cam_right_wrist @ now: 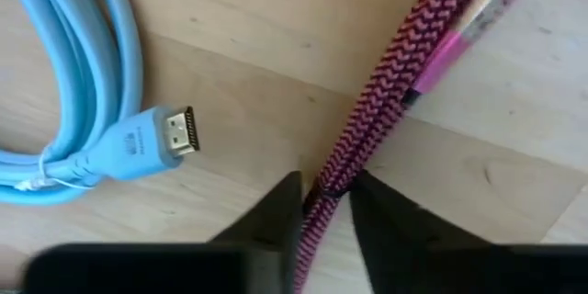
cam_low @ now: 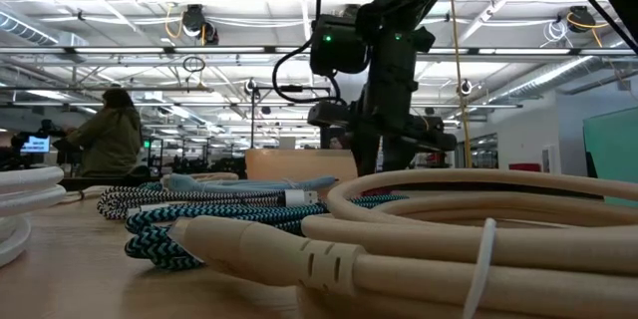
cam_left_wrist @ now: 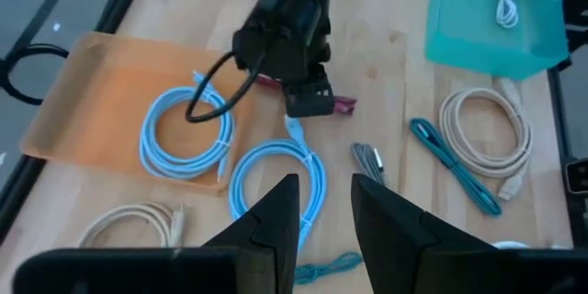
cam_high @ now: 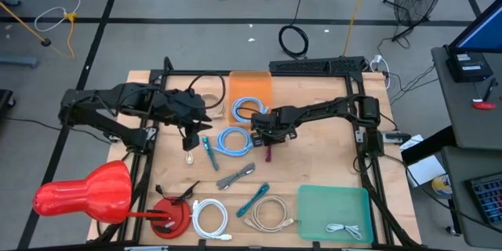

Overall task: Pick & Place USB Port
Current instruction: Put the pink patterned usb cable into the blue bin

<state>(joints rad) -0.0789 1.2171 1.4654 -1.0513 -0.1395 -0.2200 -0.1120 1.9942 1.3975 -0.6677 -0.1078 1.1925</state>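
Right claw [cam_right_wrist: 326, 204] pinched on the magenta braided cable [cam_right_wrist: 395, 110], just beside the light-blue HDMI coil [cam_high: 234, 141] mid-desk [cam_high: 314, 169]. HDMI plug [cam_right_wrist: 152, 142] sits close by, not touching. Left claw [cam_left_wrist: 323, 211] hovers mostly closed, left of that coil.

Overhead looking down, low level view, wrists close, perhaps sharing blue cable [cam_left_wrist: 274, 176]
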